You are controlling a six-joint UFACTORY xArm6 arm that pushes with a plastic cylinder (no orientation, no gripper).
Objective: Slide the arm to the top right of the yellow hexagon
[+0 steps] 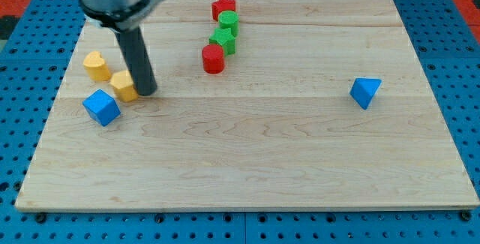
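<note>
The yellow hexagon (124, 85) lies at the view's left on the wooden board. My tip (147, 91) stands right beside it, at its right edge, touching or nearly touching it. The dark rod rises from there toward the view's top left and hides part of the hexagon's right side. A yellow heart-shaped block (96, 64) lies up and left of the hexagon. A blue cube (101, 107) lies just below and left of it.
A red star (223, 7), a green cylinder (229, 22), a green star-like block (223, 40) and a red cylinder (213, 58) form a column at the top middle. A blue triangular block (365, 91) sits at the right. The board (285, 161) rests on blue pegboard.
</note>
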